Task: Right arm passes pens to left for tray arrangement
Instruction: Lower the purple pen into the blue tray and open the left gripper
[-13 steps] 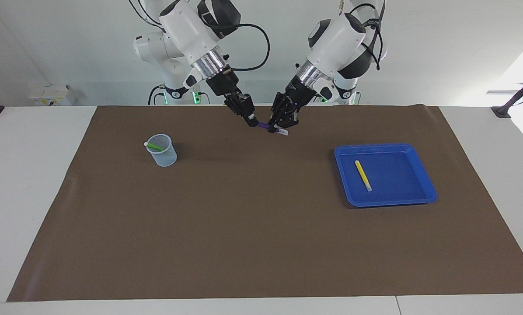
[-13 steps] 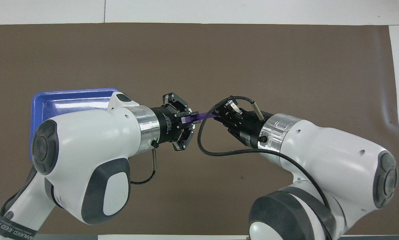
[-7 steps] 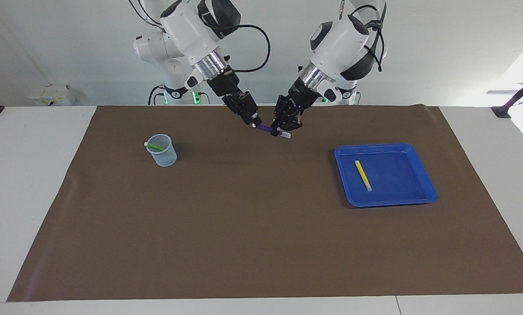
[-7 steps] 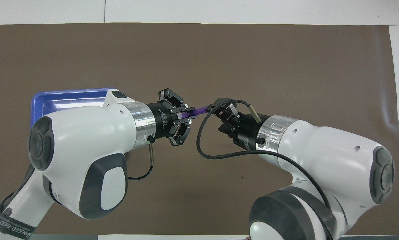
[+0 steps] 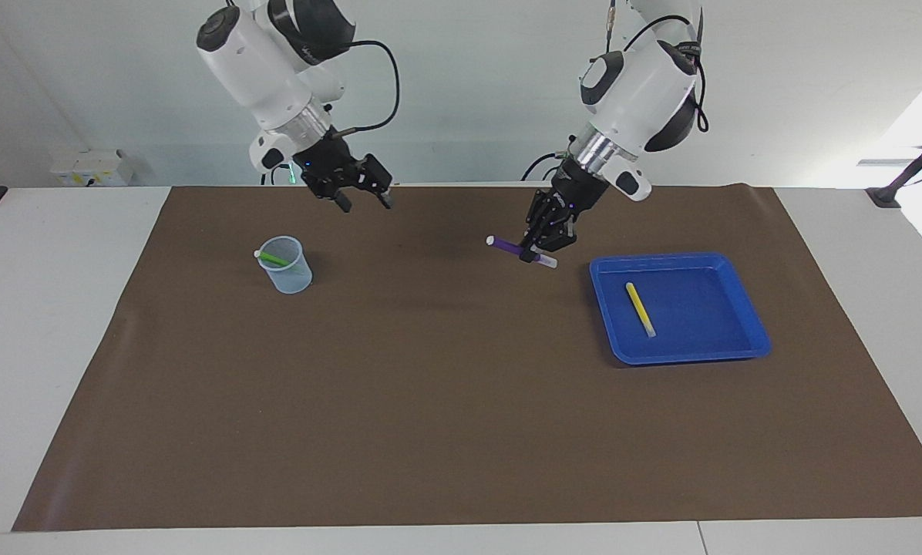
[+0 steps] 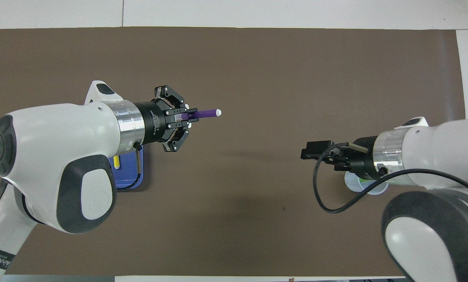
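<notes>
My left gripper (image 5: 533, 251) is shut on the purple pen (image 5: 507, 246) and holds it level over the brown mat, close to the blue tray (image 5: 700, 316). In the overhead view the purple pen (image 6: 206, 113) sticks out of my left gripper (image 6: 191, 114). The yellow pen (image 5: 640, 308) lies in the tray. The green pen (image 5: 274, 258) leans in the pale-blue cup (image 5: 285, 268). My right gripper (image 5: 363, 201) is open and empty, up over the mat near the cup. In the overhead view my right gripper (image 6: 310, 150) is open and my left arm hides most of the tray (image 6: 128, 174).
The brown mat (image 5: 445, 401) covers most of the white table. In the overhead view the cup (image 6: 365, 187) sits partly under my right wrist.
My right gripper has let go of the purple pen, opened and swung away toward the cup. My left gripper has carried the pen toward the tray.
</notes>
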Robot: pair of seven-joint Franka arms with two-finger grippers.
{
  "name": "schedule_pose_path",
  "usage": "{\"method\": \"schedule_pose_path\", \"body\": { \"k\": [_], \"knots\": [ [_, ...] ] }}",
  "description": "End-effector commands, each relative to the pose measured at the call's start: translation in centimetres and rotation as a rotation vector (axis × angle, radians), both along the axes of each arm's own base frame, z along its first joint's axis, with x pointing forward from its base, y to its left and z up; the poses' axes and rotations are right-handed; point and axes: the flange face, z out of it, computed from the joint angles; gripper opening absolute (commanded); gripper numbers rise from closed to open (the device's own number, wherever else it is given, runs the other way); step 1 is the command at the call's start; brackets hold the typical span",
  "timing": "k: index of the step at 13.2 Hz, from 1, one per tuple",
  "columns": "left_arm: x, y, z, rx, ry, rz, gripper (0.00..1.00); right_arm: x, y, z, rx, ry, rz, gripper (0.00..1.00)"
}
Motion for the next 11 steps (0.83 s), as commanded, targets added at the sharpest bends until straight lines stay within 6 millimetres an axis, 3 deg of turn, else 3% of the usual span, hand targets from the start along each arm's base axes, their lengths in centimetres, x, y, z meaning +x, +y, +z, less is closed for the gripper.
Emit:
{"method": "schedule_pose_path", "body": {
  "k": [1, 6, 10, 11],
  "knots": [
    [1.2, 4.8, -1.1, 0.088, -0.046, -0.186, 0.0, -0.5, -5.3, -1.2, -0.093, -0.046, 0.223, 0.99],
    [2.8, 13.9, -4.1, 0.228, -0.16, -0.599, 0.0, -2.5, -14.0, -6.6, -0.213, 0.004, 0.366, 0.78],
    [4.7, 19.2, -8.8, 0.368, -0.2, -0.897, 0.0, -3.0, -18.3, -13.4, -0.19, 0.017, 0.385, 0.73],
    [5.1, 20.8, -10.1, 0.387, -0.21, -0.967, 0.0, -2.8, -18.6, -14.2, -0.184, 0.025, 0.375, 0.72]
  ]
}}
